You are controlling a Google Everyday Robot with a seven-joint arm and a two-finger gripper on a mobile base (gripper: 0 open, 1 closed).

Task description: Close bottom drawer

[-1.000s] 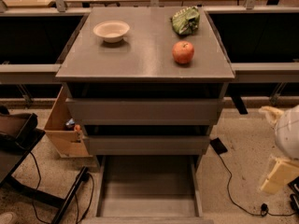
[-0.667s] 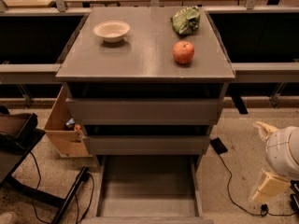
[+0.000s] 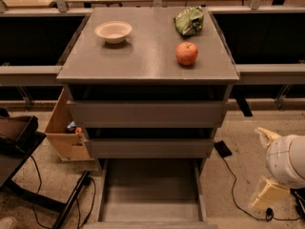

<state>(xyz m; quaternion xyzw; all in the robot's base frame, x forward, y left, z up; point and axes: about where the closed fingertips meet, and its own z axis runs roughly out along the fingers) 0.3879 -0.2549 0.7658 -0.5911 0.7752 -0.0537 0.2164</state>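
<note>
The gripper point(image 3: 271, 168) has gone down and a little to the left since the first picture. It now sits at the lower right of the frame, above the floor. It is to the right of the cabinet and does not touch it. It looks white and round, with pale yellow bits on its left side. It is open. I see nothing in its hold.

The bottom drawer point(image 3: 150, 190) has not moved. It is at the bottom middle of the frame, under the two wider drawers. It is pulled far out toward the bottom edge. Its grey tray has nothing in it.

The middle drawer point(image 3: 148, 147) and the top drawer point(image 3: 147, 112) sit above it.

On the grey cabinet top point(image 3: 143, 61) there is a small white bowl point(image 3: 113, 31) at the upper left. A red apple point(image 3: 187, 53) is at the right. A green bag point(image 3: 189, 21) lies just behind the apple.

A cardboard box point(image 3: 63, 135) stands on the floor at the left of the cabinet. A black cable point(image 3: 233, 185) runs over the floor between the drawer and the gripper.
</note>
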